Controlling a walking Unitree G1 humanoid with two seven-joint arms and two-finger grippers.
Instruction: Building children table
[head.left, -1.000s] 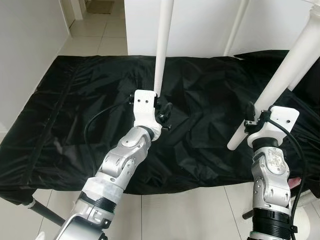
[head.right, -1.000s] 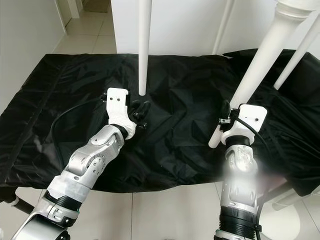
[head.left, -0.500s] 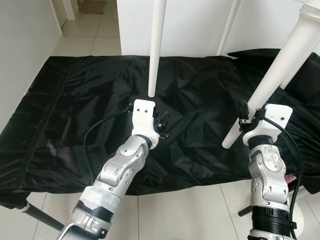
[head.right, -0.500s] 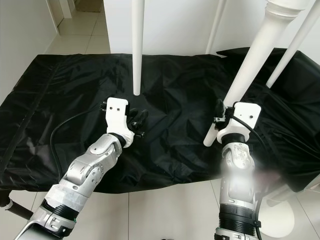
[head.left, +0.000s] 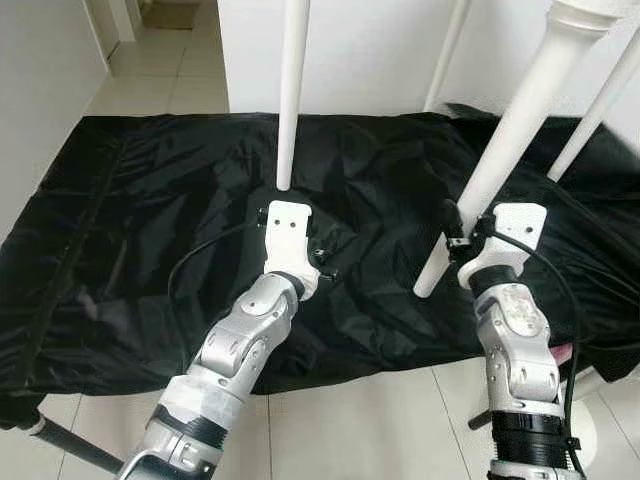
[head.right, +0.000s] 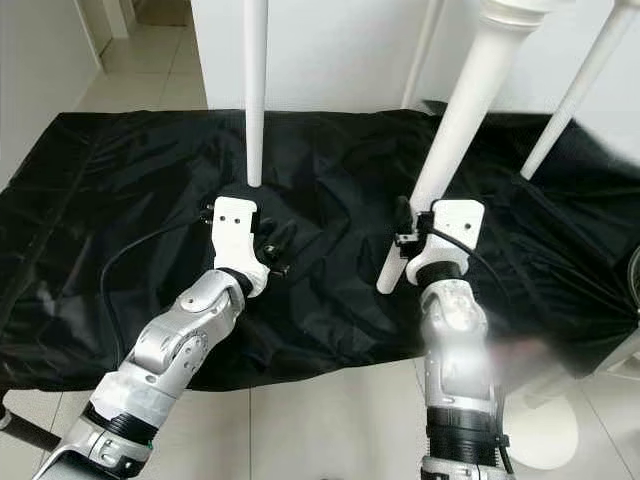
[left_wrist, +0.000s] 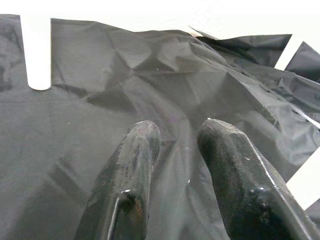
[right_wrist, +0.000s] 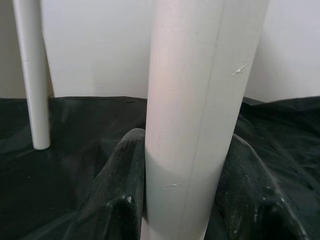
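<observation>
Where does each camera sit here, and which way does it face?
Left eye and right eye views: on the head, facing forward and down at the black cloth and white table legs; both silver arms show.
Left wrist view: along the left hand, open over the cloth.
Right wrist view: along the right hand, clamped on a table leg.
Shared: both wrist views catch the other standing leg.

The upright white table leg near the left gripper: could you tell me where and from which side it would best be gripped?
Probably on the slim round shaft just above its lower end, coming in level from the robot's side. The leg stands vertical over the black sheet, and the empty left gripper sits just before it.
</observation>
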